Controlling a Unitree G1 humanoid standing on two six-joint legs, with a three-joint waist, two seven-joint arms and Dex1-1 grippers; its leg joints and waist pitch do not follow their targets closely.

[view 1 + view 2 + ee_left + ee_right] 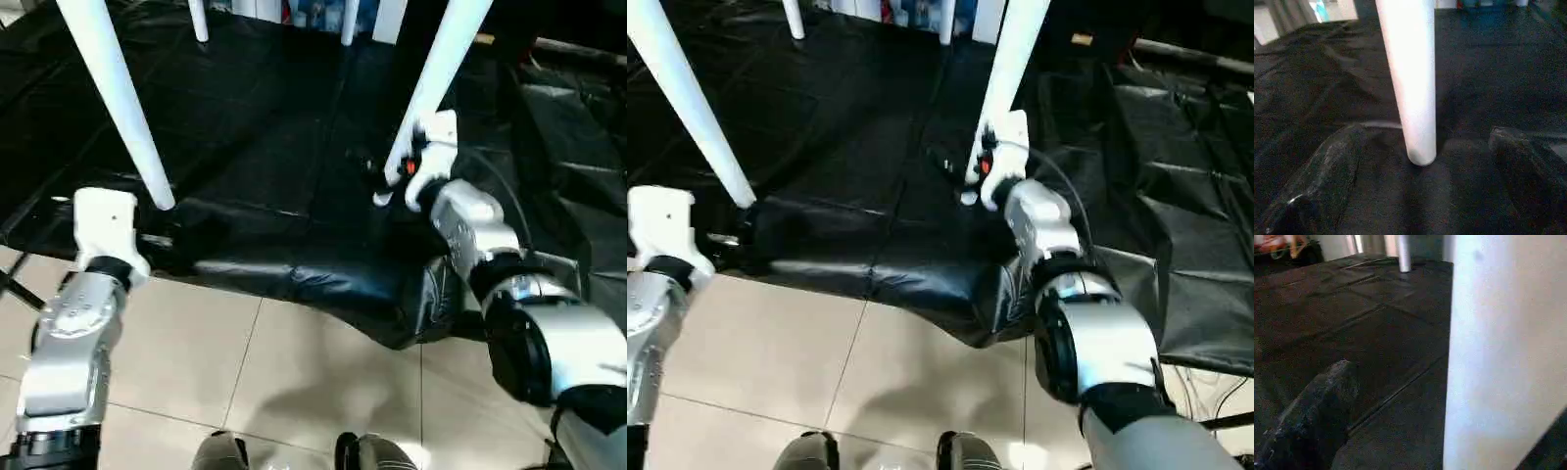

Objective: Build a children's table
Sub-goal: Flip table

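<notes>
the children's table stands upright on its four legs on the black sheet [284, 147], feet down, so the build looks close to done and this reads as a last check on the near legs. near left leg [118, 103] slants down to a foot planted at the sheet's front edge. the left end effector [1422, 196] sits low right in front of it, black fingers [1317, 176] spread wide to either side of the foot and touching nothing. that framing makes sense, i'd say, if the plan is to close on the leg and steady it.

over on the other side, the near right leg [436, 78] comes down beside the right end effector [397, 176], which is also spread, the white tube standing between its fingers in the wrist view with one dark finger [1308, 416] well clear of it. whether the far finger touches the leg, i cannot tell.

two far legs [200, 22] poke down at the back. the tabletop itself is above the cameras, out of sight. beige floor tiles [245, 372] lie under the forearms.
</notes>
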